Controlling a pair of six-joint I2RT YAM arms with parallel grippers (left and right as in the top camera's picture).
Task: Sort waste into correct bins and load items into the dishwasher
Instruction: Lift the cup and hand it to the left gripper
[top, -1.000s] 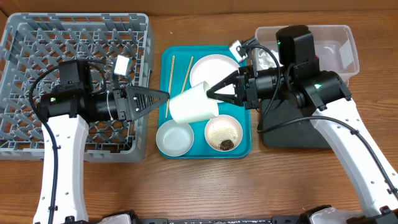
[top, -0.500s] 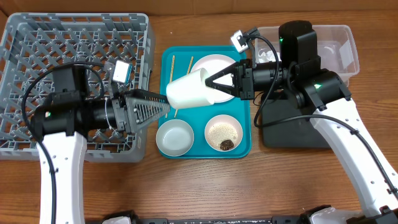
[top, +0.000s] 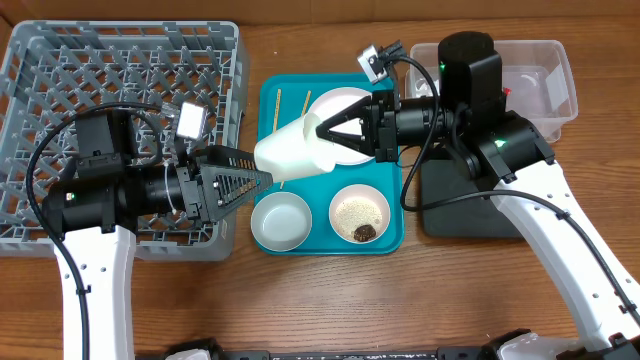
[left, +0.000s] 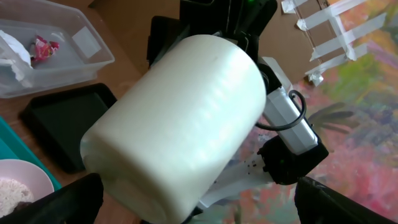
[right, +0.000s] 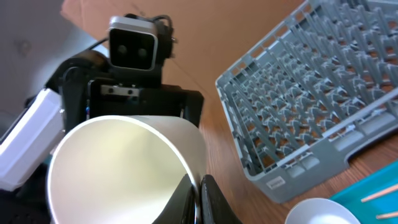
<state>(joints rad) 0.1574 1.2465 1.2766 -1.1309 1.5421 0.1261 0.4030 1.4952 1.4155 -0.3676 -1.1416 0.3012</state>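
Near edge of teal tray (top: 395, 236): small white dish (top: 281, 221), white bowl (top: 334, 223) of rice (top: 352, 208). Above, white cup (top: 290, 152) tipped sideways, pinched at rim by right gripper (top: 322, 132); left gripper (top: 255, 178) spread wide around its base (no grip). Beyond, plate (top: 346, 100).

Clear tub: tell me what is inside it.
The clear tub holds a red wrapper and a white napkin. Overhead, the right arm covers part of it.

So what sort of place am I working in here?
Probably a lab bench staged as a dish-clearing station, not a real kitchen: a wooden table carrying a grey dish rack and a teal tray, with taped cardboard showing in the left wrist view.
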